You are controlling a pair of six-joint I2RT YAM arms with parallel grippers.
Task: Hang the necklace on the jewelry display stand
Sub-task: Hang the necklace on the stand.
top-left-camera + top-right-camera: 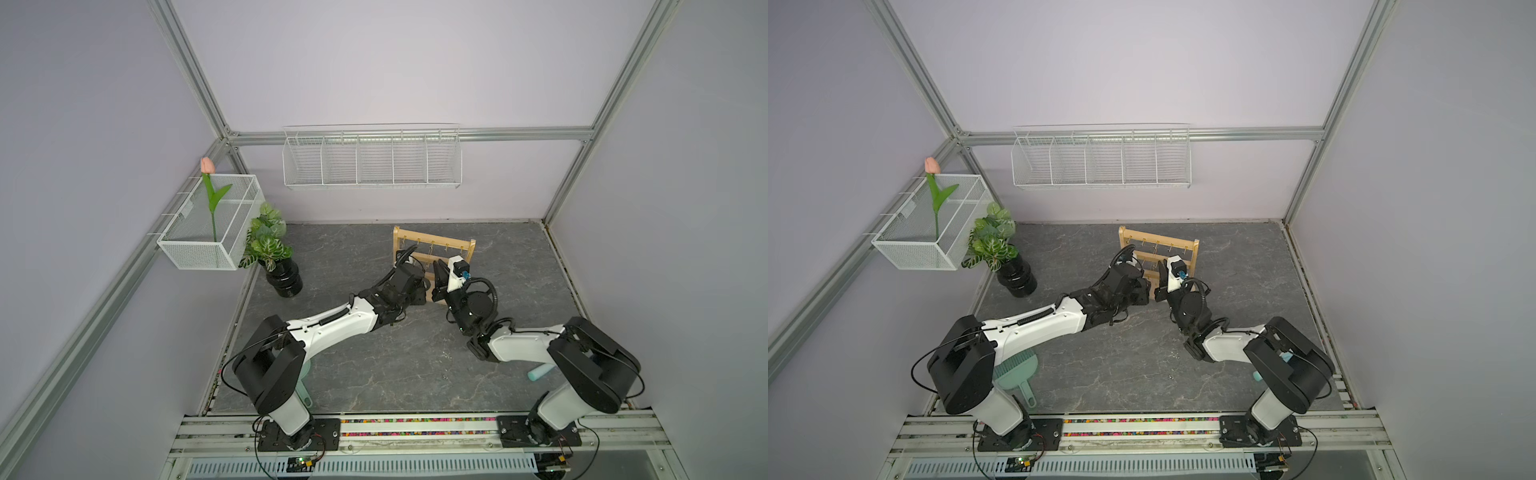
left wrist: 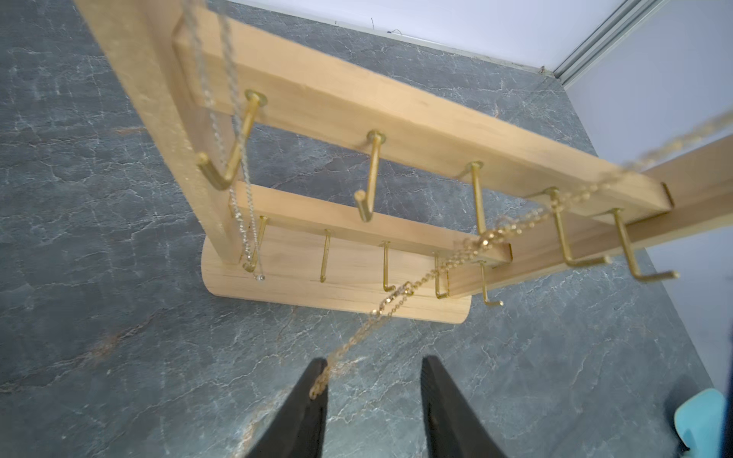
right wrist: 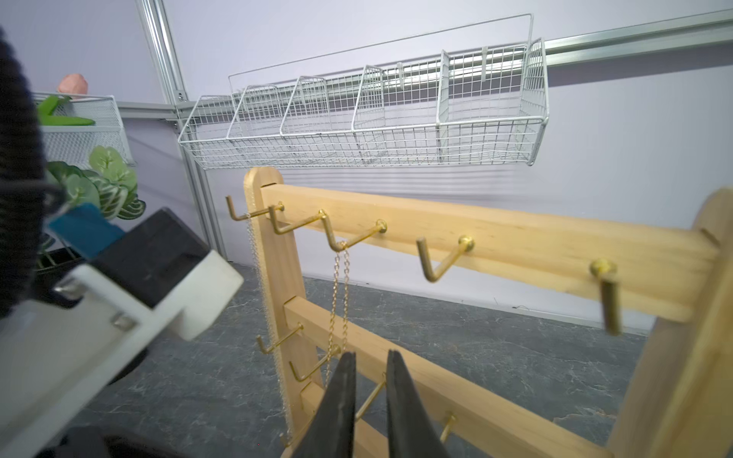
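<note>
The light wooden jewelry display stand (image 1: 432, 241) (image 1: 1158, 240), with two posts, cross rails carrying small gold hooks and an oblong base, stands upright toward the rear centre of the grey marble-pattern surface (image 1: 374, 365), set at a slight angle to the back wall. Both arms reach to the front of the stand, one from each side. The gold chain necklace (image 3: 345, 289) is looped over the third gold hook of the top rail, counted from the post nearest the left arm, and two strands hang down from that hook. In the left wrist view, one blurred length of the necklace (image 2: 398, 295) runs from the hook area to the tip of one of the black fingers (image 2: 301, 416). The left gripper (image 2: 373, 363) stands moderately open with a clear gap; the chain rests against the inner edge of that one finger and is not clamped. The right gripper (image 3: 371, 355) stands open by a narrow gap, with rail and hook visible through it. The hanging strands pass behind the outer edge of one of its fingers (image 3: 337, 408), not between the two; contact cannot be determined. A thin silver chain (image 2: 239, 214) hangs from the first hook, beside the post. A white wire basket with five compartments (image 1: 372, 166) is mounted on the back wall above the stand.
</note>
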